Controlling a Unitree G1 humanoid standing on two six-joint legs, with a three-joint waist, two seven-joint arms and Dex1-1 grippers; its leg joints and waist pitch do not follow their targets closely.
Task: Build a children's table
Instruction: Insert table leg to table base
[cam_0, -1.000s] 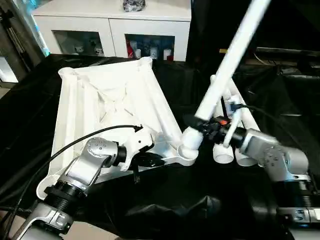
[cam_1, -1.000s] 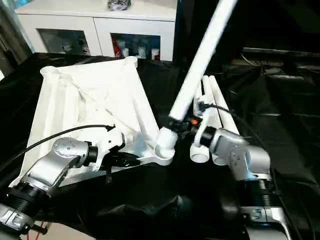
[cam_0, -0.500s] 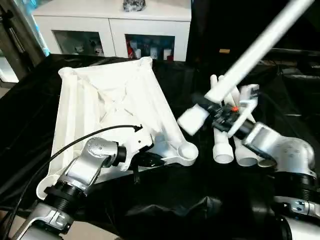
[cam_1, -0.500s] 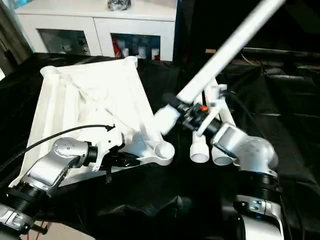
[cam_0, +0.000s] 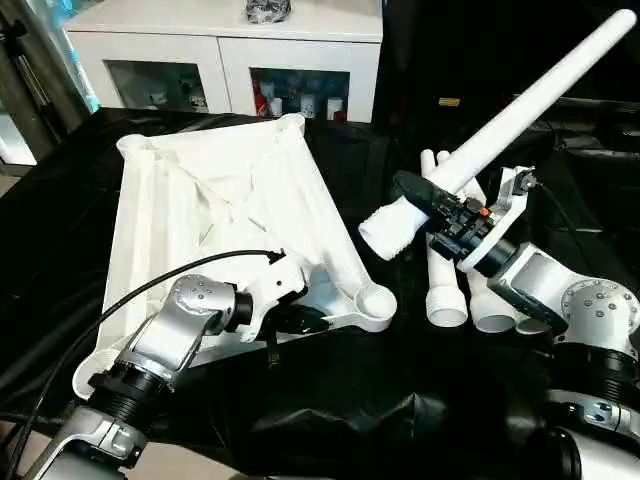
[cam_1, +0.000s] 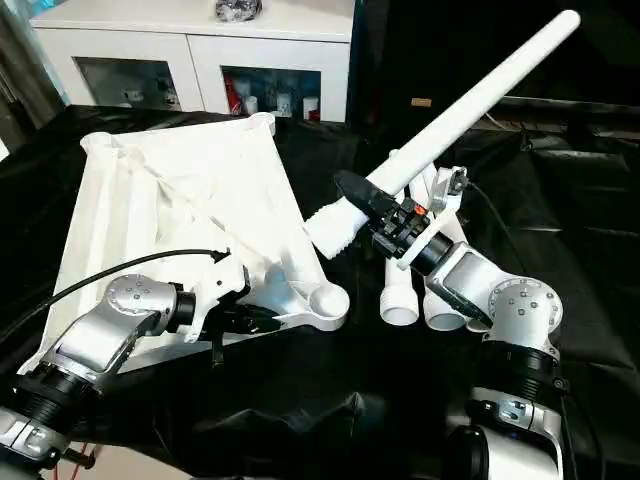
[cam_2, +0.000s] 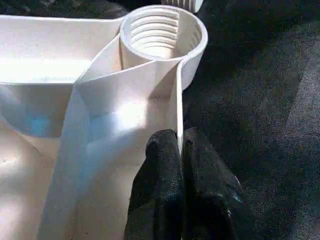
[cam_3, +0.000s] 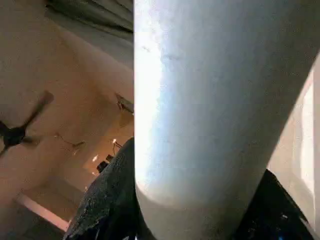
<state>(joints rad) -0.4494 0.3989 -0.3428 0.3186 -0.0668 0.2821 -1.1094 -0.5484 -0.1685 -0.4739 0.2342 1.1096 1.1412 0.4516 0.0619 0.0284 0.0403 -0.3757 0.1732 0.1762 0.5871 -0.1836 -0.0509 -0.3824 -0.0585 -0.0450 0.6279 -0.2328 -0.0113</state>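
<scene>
The white tabletop (cam_0: 220, 200) lies underside up on the black cloth, ribs showing. My left gripper (cam_0: 300, 322) is shut on its thin rim wall (cam_2: 177, 107), just short of the near right corner socket (cam_0: 376, 300), whose ribbed inside (cam_2: 162, 35) is empty. My right gripper (cam_0: 425, 200) is shut on a long white leg (cam_0: 520, 105) and holds it in the air. The leg slants up to the right, and its ribbed lower end (cam_0: 385, 228) hangs above and a little right of that socket, clear of it. Up close, the leg (cam_3: 200, 100) sits between the dark fingers.
More white legs (cam_0: 447, 290) lie side by side on the cloth under my right arm, open ends toward me. A white glass-door cabinet (cam_0: 220, 50) stands behind the table. Black cloth (cam_0: 400, 400) covers the work surface, wrinkled at the front.
My right gripper lifted the leg's lower end away from the corner socket and swung it up and right; the leg now slants flatter. The left gripper and tabletop stayed put.
</scene>
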